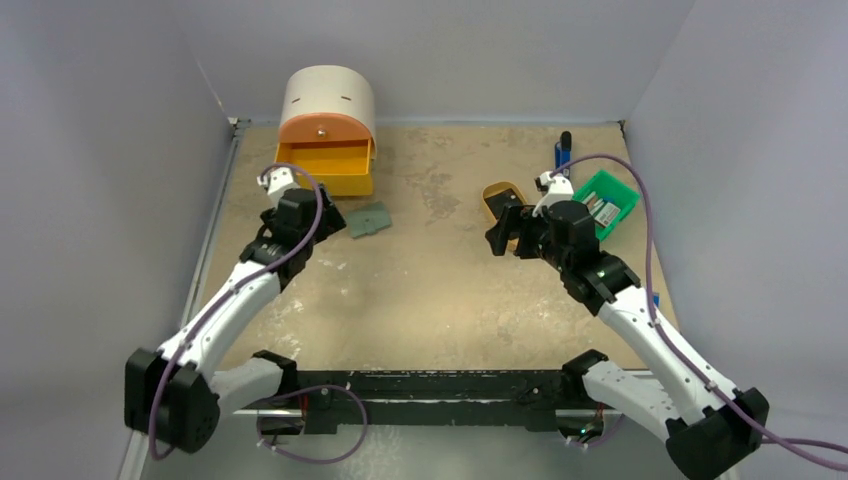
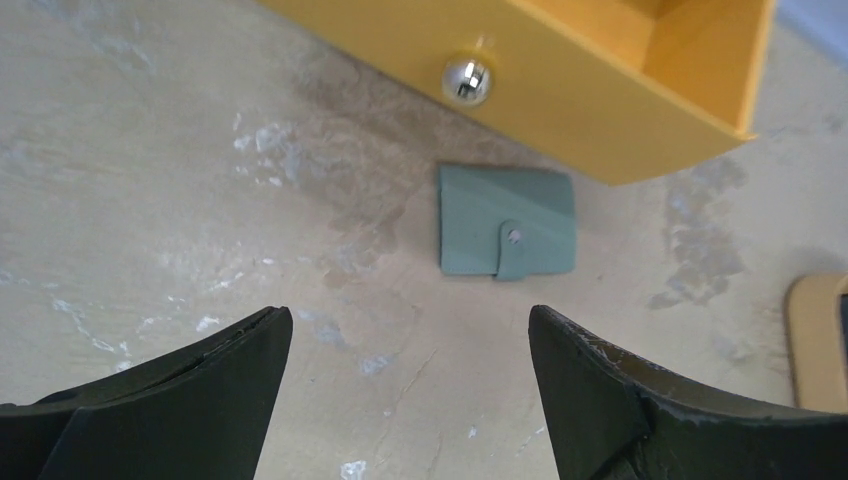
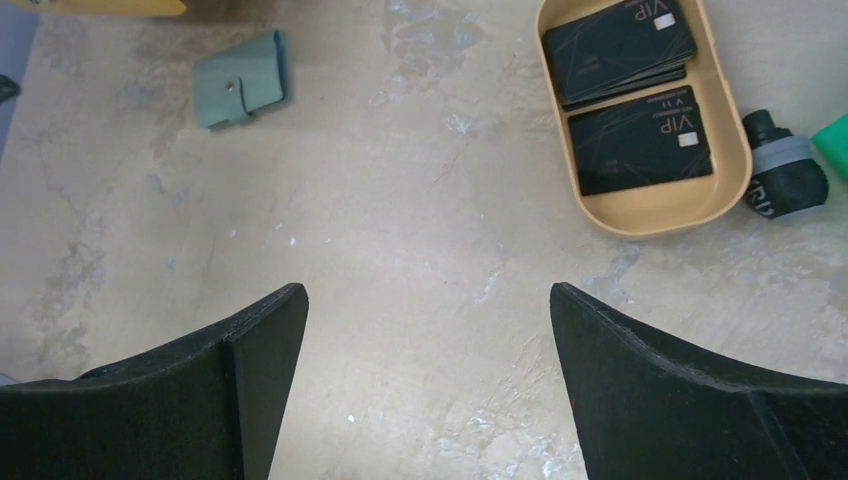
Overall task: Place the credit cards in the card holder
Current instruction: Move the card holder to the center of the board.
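The grey-green card holder [image 1: 369, 220] lies closed and flat on the table, its snap tab fastened, just in front of the yellow drawer; it also shows as the card holder [image 2: 507, 235] and the card holder [image 3: 241, 79]. Black credit cards [image 3: 640, 140] lie in a tan oval tray [image 3: 610, 215], a second stack of cards [image 3: 618, 48] behind them. My left gripper [image 2: 410, 330] hovers open a little short of the card holder, nothing between its fingers. My right gripper [image 3: 428, 305] is open over bare table, left of the tray [image 1: 499, 196].
An orange-and-white drawer box [image 1: 326, 130] with its yellow drawer [image 2: 600, 90] pulled out stands at the back left. A bright green bin [image 1: 607, 201] sits at the right, a blue stick [image 1: 563, 150] behind it. A dark grey-banded cylinder [image 3: 785, 175] lies beside the tray.
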### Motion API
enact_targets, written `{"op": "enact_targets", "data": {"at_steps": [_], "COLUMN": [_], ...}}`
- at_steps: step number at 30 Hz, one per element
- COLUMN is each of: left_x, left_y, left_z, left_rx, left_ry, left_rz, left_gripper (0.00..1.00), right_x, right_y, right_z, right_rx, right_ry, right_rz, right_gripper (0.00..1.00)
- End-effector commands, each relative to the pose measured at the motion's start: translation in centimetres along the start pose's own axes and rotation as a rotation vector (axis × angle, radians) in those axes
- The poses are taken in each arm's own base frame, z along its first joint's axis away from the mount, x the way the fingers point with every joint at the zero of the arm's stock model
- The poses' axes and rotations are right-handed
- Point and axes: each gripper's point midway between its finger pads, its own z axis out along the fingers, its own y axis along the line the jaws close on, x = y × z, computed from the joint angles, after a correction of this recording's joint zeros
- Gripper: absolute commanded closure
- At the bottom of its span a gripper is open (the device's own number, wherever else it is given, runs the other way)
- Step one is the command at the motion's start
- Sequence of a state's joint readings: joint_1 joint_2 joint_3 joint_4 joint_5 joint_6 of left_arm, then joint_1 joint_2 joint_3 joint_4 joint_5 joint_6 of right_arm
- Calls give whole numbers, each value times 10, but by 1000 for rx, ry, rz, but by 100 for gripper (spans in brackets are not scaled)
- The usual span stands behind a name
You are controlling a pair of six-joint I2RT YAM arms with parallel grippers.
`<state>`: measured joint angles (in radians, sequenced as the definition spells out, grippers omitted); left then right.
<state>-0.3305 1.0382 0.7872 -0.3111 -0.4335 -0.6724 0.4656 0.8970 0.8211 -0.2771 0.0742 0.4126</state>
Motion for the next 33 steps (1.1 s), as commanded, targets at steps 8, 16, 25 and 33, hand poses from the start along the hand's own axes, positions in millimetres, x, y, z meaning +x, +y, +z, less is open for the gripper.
{"op": "enact_targets", "data": {"at_steps": [8, 16, 25, 33], "left_x": [39, 54, 86, 96], "left_y": [-39, -22, -23, -22], "left_z": [30, 55, 88, 102], "left_rx": [135, 85, 55, 26], "left_ry": [46, -46, -3, 4], "left_rz": [-393, -488, -509, -538], "left_gripper": [6, 28, 32, 36], "right_x": [-13, -9, -12, -11], "right_y": [28, 23, 19, 13], "right_z": [7, 1, -11, -17], "right_rx": [-141, -134, -124, -102], "right_ry": [-38, -65, -93, -94], "right_rz": [-12, -12, -18, -30], "right_gripper": [8, 9, 9, 9]}}
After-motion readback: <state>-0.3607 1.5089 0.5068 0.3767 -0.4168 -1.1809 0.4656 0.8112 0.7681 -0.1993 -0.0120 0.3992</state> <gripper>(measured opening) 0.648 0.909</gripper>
